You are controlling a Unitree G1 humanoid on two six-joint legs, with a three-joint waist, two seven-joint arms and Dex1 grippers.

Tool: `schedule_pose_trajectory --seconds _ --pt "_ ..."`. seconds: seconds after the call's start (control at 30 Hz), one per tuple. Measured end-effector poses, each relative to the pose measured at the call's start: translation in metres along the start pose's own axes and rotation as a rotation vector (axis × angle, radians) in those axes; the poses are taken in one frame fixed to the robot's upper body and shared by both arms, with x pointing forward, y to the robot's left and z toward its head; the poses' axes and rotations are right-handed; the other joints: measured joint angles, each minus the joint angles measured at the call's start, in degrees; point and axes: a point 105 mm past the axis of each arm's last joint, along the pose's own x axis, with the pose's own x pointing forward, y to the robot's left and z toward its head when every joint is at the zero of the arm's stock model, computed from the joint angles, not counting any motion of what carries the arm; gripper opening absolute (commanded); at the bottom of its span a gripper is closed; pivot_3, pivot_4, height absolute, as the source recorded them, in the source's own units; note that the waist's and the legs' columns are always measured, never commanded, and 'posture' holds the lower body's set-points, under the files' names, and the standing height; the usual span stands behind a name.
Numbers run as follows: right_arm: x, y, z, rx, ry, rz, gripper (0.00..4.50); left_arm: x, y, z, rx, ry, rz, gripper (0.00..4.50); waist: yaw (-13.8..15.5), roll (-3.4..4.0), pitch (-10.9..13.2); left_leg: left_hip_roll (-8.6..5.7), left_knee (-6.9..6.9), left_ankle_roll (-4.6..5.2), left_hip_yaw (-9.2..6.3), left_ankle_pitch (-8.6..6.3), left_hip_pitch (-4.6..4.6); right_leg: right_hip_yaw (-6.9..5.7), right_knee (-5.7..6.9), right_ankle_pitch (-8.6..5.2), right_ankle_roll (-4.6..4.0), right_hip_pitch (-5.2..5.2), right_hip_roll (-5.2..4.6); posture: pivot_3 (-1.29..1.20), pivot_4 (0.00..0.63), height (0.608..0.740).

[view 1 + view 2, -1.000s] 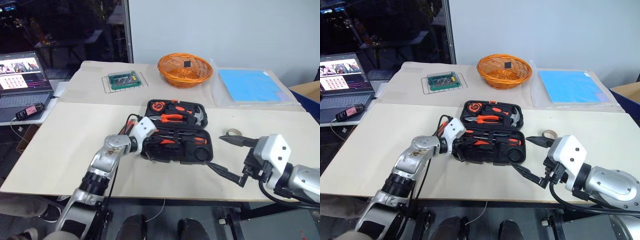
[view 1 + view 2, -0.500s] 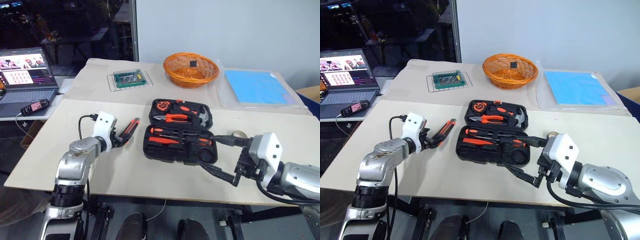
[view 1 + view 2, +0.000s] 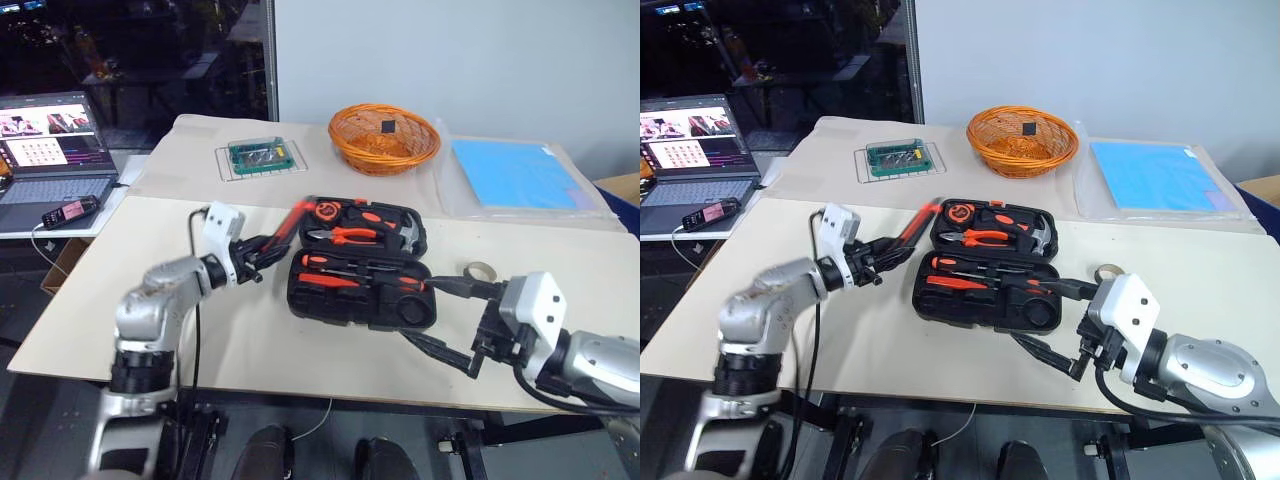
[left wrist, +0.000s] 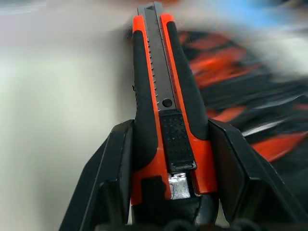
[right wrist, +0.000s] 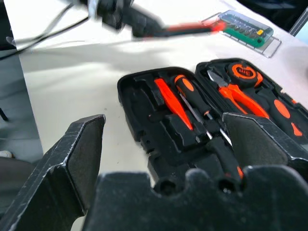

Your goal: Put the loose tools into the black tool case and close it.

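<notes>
Head views: left gripper (image 3: pixel 262 247) closed on the utility knife (image 3: pixel 285 225), raised off the counter (image 3: pixel 120 300) and aimed at the left end of the black tool case (image 3: pixel 362 270); a second ago this gripper sat at the case edge, half a second ago out over the bare counter with the knife in its fingers, now swung back toward the case with the knife lifted. Judged: knife picked up and on its way to a recess, not yet placed. Case open flat at counter centre, screwdrivers (image 3: pixel 340 275) seated in the near half, pliers (image 3: pixel 345 236) and hammer in the far half. Tape roll (image 3: pixel 482 271) loose on the counter just right of the case, still to be stowed. Right gripper (image 3: pixel 1065 325) spread wide and empty, hanging near the case's right front corner, shifted slightly left over the second. Left forearm bent inward across the counter, wrist angled toward the case, knife tip pointing up and away. Left wrist view: fingers (image 4: pixel 115 168) clamped on both flanks of the knife handle near its rear end, slider facing the camera, case blurred beyond. Right wrist view: fingers (image 5: pixel 79 154) wide apart with nothing between, case interior ahead, left gripper with the knife crossing above the case. Lid not yet closed.
</notes>
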Motion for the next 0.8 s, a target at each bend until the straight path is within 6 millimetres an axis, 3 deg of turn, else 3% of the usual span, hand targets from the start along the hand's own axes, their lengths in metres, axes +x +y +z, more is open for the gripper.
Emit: schedule_pose_trajectory --seconds 0.1,0.17,0.4,0.6,0.8 --pt "-0.008 -0.001 -0.001 0.001 0.014 -0.022 4.50 0.017 -0.027 -0.016 0.094 0.107 -0.235 1.79 0.01 0.08 -0.04 0.00 0.00 0.05 0.08 0.00 -0.01 0.07 0.03 -0.01 0.02 0.06 0.04 0.00 0.150 0.740" --pt "-0.012 -0.001 -0.001 -0.007 0.021 -0.028 4.50 0.022 -0.030 -0.028 0.139 0.176 -0.300 1.79 -0.01 0.05 -0.02 0.01 0.01 0.05 0.07 0.00 -0.01 0.06 0.04 0.00 0.01 0.04 0.08 0.00 0.150 0.740" --pt "-0.033 -0.004 -0.004 -0.025 0.073 -0.067 4.50 0.031 -0.009 -0.055 0.293 0.364 -0.324 1.79 0.04 0.04 -0.01 0.00 0.03 0.07 0.05 0.00 -0.02 0.08 0.01 -0.02 0.07 0.00 0.07 0.00 0.150 0.740" --pt "-0.036 -0.003 -0.002 -0.039 0.080 -0.072 4.50 0.033 0.001 -0.055 0.403 0.422 -0.388 1.79 0.00 0.03 -0.01 0.01 0.03 0.07 0.04 0.00 -0.06 0.07 0.01 -0.02 0.07 0.01 0.08 0.00 0.150 0.740" --pt "-0.037 0.001 -0.003 -0.035 0.087 -0.072 4.50 0.046 -0.007 -0.053 0.434 0.422 -0.471 1.79 0.02 0.03 -0.01 -0.02 0.05 0.40 0.04 0.14 -0.09 0.09 0.01 -0.10 0.20 0.05 0.08 0.00 0.150 0.740"
